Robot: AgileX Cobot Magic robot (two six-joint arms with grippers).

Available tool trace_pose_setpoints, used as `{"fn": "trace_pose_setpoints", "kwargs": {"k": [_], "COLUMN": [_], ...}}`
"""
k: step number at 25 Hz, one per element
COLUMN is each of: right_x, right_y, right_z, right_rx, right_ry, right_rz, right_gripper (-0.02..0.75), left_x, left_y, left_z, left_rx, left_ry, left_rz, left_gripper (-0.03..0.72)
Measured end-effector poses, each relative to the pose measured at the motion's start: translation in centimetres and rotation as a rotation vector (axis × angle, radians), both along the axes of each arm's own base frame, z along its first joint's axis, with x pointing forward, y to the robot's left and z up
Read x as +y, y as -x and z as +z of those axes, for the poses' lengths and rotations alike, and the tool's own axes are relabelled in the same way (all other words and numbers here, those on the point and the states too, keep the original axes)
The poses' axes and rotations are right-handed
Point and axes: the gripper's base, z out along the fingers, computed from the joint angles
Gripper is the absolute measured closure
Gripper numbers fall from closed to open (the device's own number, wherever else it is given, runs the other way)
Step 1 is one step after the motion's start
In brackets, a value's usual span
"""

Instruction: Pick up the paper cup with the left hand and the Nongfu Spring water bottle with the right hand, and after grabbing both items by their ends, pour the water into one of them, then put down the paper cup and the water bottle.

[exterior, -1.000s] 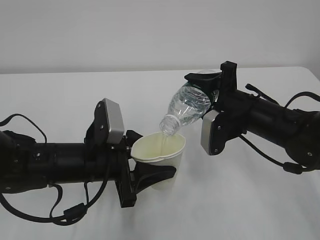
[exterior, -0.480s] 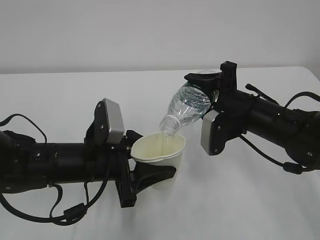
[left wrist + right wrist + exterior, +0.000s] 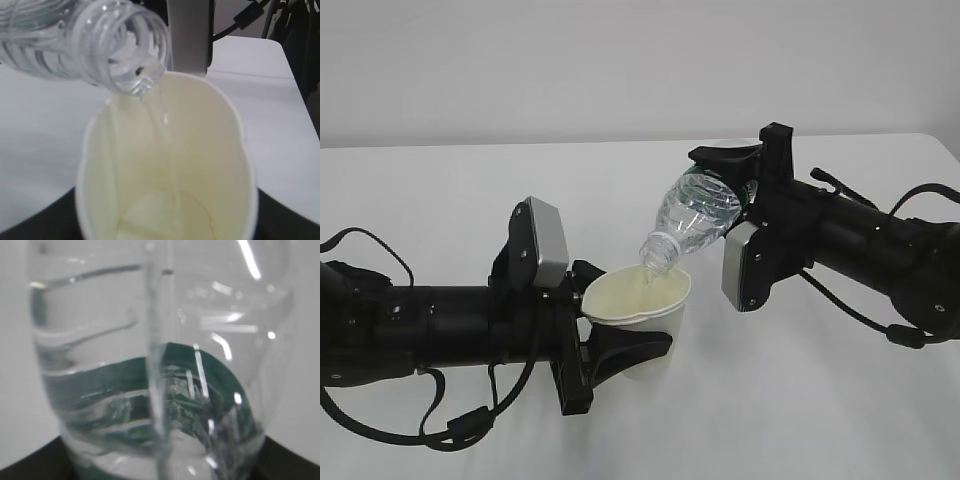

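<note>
My left gripper (image 3: 620, 318) is shut on the paper cup (image 3: 660, 325), which it holds upright a little above the table. The cup's rim is squeezed out of round. My right gripper (image 3: 732, 183) is shut on the base end of the Nongfu Spring water bottle (image 3: 695, 212), which is tilted mouth-down over the cup's rim. From the left wrist, the bottle's open mouth (image 3: 135, 60) sends a thin stream of water (image 3: 166, 131) into the cup (image 3: 210, 150). A shallow pool lies at the cup's bottom. The right wrist view is filled by the clear ribbed bottle (image 3: 150, 330) with its green label.
The white table (image 3: 840, 410) runs back to a pale wall. Both black arms lie low over it, left arm (image 3: 420, 325) and right arm (image 3: 865, 250), with cables looping beside them. The right arm's grey plate (image 3: 187, 35) stands to the right of the cup.
Neither arm, cup nor bottle has visibly moved. Water keeps running from the bottle into the cup.
</note>
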Motion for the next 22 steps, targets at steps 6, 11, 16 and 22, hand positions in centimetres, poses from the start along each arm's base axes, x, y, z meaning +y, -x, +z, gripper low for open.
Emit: {"fn": "trace_pose_setpoints", "kwargs": {"k": [6,11,16,22], "right_x": [0.0,0.0,0.0,0.0], "right_y": [0.0,0.0,0.1,0.1], "right_z": [0.0,0.1,1.0,1.4], "right_rx": [0.000,-0.002,-0.027,-0.038], "right_ry": [0.000,-0.001,-0.008,-0.010], "right_rz": [0.000,0.000,0.001,0.001], "right_gripper": [0.318,0.318,0.318,0.318], "left_x": [0.0,0.0,0.0,0.0], "left_y": [0.0,0.0,0.0,0.0], "left_z": [0.0,0.0,0.0,0.0], "left_rx": [0.000,0.000,0.000,0.000], "left_ry": [0.000,0.000,0.000,0.000], "left_rz": [0.000,0.000,0.000,0.000], "left_gripper": [0.268,0.268,0.268,0.268]}}
